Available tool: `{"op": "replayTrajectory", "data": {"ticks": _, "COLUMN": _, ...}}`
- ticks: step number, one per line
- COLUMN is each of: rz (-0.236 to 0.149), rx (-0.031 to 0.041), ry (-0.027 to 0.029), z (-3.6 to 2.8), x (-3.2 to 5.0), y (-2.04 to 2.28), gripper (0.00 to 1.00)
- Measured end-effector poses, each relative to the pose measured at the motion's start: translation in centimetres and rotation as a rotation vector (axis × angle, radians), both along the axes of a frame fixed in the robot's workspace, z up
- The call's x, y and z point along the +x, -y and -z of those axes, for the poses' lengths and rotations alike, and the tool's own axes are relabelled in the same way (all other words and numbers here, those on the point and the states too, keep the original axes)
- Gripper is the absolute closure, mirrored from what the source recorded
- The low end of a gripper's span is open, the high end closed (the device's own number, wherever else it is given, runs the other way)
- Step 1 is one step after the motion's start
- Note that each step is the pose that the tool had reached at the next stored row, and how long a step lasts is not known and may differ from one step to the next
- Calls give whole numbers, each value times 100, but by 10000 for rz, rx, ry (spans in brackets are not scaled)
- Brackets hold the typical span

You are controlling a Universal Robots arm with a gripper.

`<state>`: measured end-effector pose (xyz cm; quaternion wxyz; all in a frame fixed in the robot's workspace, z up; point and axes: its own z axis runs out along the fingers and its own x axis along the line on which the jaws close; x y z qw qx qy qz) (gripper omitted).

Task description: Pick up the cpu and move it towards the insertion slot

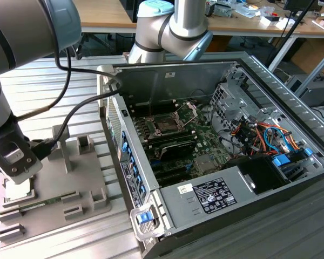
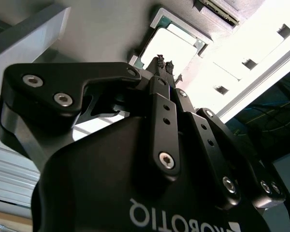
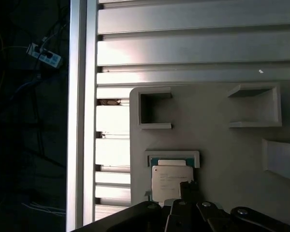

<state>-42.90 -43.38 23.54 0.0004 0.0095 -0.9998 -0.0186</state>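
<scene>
Pale silver on top, the cpu (image 3: pixel 168 182) lay flat in a shallow pocket of the grey holder plate (image 3: pixel 222 145), which sat on the ribbed aluminium surface (image 3: pixel 183 48). The gripper (image 2: pixel 165 62) hung directly over it, pointing down. In both wrist views the tips overlapped one edge of the chip, so the chip lay straight ahead of the fingers (image 2: pixel 159 60) and not off to either side. Whether the tips touched the metal top could not be told. The chip was square, so it had no longer axis to line up with, and its edges ran parallel to the pocket's walls.

The fingers were pressed together, or very nearly so, with nothing caught between them. The cpu sat in its pocket ungripped, so the pick-up looked not yet made.

In the exterior view the insertion slot (image 1: pixel 167 123) sat on the board inside the open computer case (image 1: pixel 167 81), with its hinged metal plate tipped up. It was well apart from the cpu, towards the exterior view's right, and the case's side wall stood between the holder plate and the slot.
</scene>
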Motion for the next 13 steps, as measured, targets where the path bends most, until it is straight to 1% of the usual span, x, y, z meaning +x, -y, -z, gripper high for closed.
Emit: {"op": "replayTrajectory", "data": {"ticks": 13, "rz": -2, "rx": -3, "ry": -2, "z": 48, "x": -12, "y": 22, "gripper": 89}}
